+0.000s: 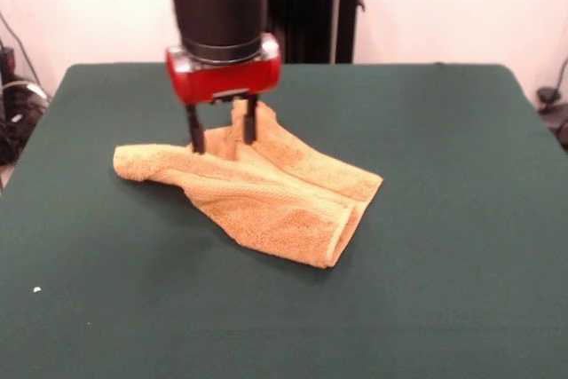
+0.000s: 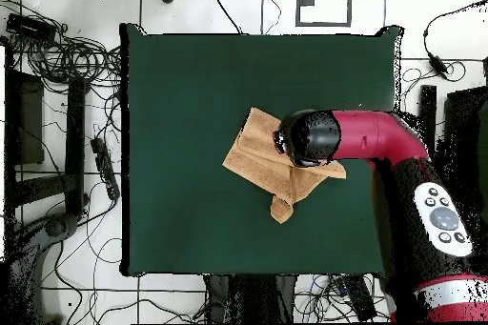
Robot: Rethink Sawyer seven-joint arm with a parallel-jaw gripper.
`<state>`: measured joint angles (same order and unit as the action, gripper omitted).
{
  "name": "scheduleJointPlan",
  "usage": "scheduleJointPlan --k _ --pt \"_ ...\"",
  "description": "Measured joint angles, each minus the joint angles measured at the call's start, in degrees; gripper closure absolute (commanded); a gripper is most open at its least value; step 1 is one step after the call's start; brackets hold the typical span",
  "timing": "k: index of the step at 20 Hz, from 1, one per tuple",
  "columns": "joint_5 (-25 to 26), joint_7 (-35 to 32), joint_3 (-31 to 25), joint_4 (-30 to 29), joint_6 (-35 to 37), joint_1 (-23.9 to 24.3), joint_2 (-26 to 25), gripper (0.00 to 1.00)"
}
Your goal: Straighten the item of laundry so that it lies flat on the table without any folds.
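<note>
The golden-orange towel lies crumpled and folded over itself near the middle of the dark green table. One bunched corner points left and a doubled hem lies at the front right. My gripper hangs straight down over the towel's far edge. Its two black fingers stand apart, and their tips hover well above the cloth. In the overhead view the arm's round head covers the gripper and part of the towel.
The table is far wider than the towel on all sides. Cables and stands lie on the floor beyond the table's edges. The robot's pedestal stands at the far side.
</note>
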<state>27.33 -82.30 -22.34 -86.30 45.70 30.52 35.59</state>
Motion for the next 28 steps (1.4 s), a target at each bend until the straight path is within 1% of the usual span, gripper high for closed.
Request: scheduleJointPlan --k 8,9,19,28 --pt "-1.88 -0.01 0.34 -3.02 -7.10 -2.48 -0.67 0.00" --pt "-2.22 -0.01 0.84 -3.62 -9.21 -3.42 -0.90 0.00" --pt "-4.55 -0.12 2.94 -4.03 -15.70 -7.24 -3.91 0.00" --pt "-5.56 -0.12 5.58 -3.97 -20.82 -8.74 -7.24 0.00"
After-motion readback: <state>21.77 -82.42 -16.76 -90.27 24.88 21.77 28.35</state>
